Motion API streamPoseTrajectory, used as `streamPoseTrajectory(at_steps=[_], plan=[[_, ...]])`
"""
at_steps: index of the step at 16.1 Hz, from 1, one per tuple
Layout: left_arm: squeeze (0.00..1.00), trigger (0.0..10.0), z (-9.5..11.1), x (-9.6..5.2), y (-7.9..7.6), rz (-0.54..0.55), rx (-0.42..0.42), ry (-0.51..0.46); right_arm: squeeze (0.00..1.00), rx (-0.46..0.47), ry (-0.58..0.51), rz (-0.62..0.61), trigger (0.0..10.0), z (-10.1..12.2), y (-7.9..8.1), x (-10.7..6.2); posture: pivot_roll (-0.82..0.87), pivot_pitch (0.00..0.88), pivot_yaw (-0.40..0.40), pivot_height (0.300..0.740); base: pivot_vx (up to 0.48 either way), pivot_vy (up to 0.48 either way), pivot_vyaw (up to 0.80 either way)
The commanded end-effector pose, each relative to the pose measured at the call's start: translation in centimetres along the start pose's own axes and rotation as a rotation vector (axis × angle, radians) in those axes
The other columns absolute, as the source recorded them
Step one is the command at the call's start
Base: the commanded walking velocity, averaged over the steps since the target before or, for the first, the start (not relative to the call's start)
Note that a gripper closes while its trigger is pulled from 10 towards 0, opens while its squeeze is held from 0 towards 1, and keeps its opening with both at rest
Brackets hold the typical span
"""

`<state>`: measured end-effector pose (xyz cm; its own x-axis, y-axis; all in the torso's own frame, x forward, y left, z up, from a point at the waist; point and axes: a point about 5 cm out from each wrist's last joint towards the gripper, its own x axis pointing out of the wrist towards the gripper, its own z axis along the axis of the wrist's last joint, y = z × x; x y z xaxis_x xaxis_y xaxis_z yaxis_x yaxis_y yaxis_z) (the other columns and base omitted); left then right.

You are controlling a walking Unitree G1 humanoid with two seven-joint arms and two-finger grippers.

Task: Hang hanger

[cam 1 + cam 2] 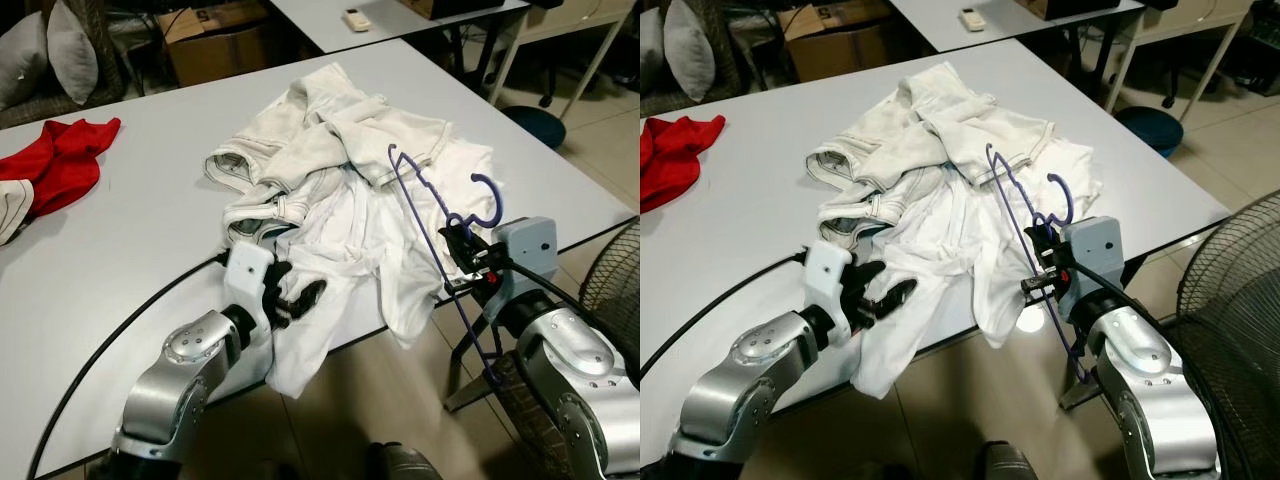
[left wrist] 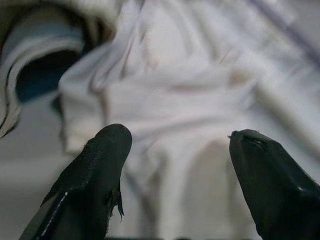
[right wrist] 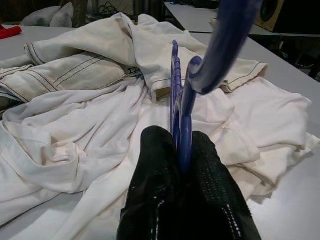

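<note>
Both head eyes look forward and down over the desk (image 1: 150, 200) near edge, sharing the white clothes (image 1: 940, 200). Each wrist camera sits close, facing those clothes.

Glossy plastic hanger (image 1: 440, 235), matt cloth clothes (image 1: 340, 190)

Purple hanger (image 1: 440, 235), held off the counter at its near right edge.

Thin plastic, blue-purple, with notched arms and an open hook curling up at the top. It stands on edge, tilted: one arm reaches out over the heap of white clothes (image 1: 350, 190), the other hangs down past the counter (image 1: 150, 230) edge toward the floor. Right end effector (image 3: 182, 165) is clamped on it near the neck, just below the hook.
</note>
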<state>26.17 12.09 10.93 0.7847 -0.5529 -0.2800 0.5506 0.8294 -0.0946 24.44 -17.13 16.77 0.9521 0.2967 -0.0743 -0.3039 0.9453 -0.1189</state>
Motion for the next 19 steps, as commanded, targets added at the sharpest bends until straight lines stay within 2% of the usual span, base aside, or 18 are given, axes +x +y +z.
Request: streamPoseTrajectory(at_steps=[1,2,4,5,6,7,8,11,15,16,19], plan=[[0.00,10.0,-0.2,0.2,0.1,0.009,0.053,0.020,0.00,-0.015,-0.019,-0.011,10.0,0.5,0.1,-0.2,-0.21,0.106,0.082,0.740,0.000,0.000,0.00],[0.00,10.0,-0.1,0.3,0.5,0.038,0.085,0.022,0.00,-0.010,-0.020,-0.016,10.0,0.5,0.1,-0.3,-0.21,0.104,0.085,0.740,0.000,0.000,0.00],[0.00,10.0,0.2,0.3,0.6,0.034,0.066,0.009,0.00,-0.008,-0.019,-0.017,10.0,0.4,0.1,-0.3,-0.21,0.103,0.085,0.740,0.000,0.000,0.00],[0.00,8.1,0.2,0.3,0.4,0.016,0.047,-0.006,0.00,-0.008,-0.017,-0.016,10.0,0.3,0.2,-0.4,-0.21,0.097,0.085,0.740,0.000,0.000,0.00],[0.00,4.8,0.2,0.3,0.3,0.010,0.051,-0.015,0.00,-0.008,-0.016,-0.016,10.0,0.3,0.2,-0.4,-0.21,0.095,0.084,0.740,0.000,0.000,0.00],[0.00,0.3,0.1,0.4,0.2,0.007,0.060,-0.019,0.00,-0.011,-0.015,-0.015,10.0,0.2,0.2,-0.3,-0.21,0.090,0.084,0.740,0.000,0.000,0.00],[0.00,0.0,0.1,0.4,0.1,0.003,0.059,-0.021,0.00,-0.016,-0.012,-0.013,10.0,0.2,0.2,-0.3,-0.21,0.087,0.083,0.740,0.000,0.000,0.00],[0.00,0.0,-0.3,0.5,-0.2,-0.019,0.056,-0.008,0.00,-0.024,-0.010,-0.009,10.0,0.1,0.3,-0.1,-0.21,0.076,0.081,0.740,0.000,0.000,0.00],[0.00,0.0,-0.9,0.7,0.1,0.006,0.105,0.017,0.00,-0.031,-0.009,0.002,10.0,0.0,0.5,0.1,-0.21,0.059,0.076,0.740,0.000,0.000,0.00],[0.00,0.0,-1.2,0.7,0.2,0.005,0.148,0.037,0.00,-0.032,-0.011,0.008,10.0,0.1,0.6,0.2,-0.21,0.053,0.075,0.740,0.000,0.000,0.00],[0.00,0.0,-1.3,0.8,0.0,-0.009,0.135,0.029,0.00,-0.036,-0.013,0.015,10.0,0.2,0.7,0.2,-0.22,0.045,0.073,0.740,0.000,0.000,0.00]])
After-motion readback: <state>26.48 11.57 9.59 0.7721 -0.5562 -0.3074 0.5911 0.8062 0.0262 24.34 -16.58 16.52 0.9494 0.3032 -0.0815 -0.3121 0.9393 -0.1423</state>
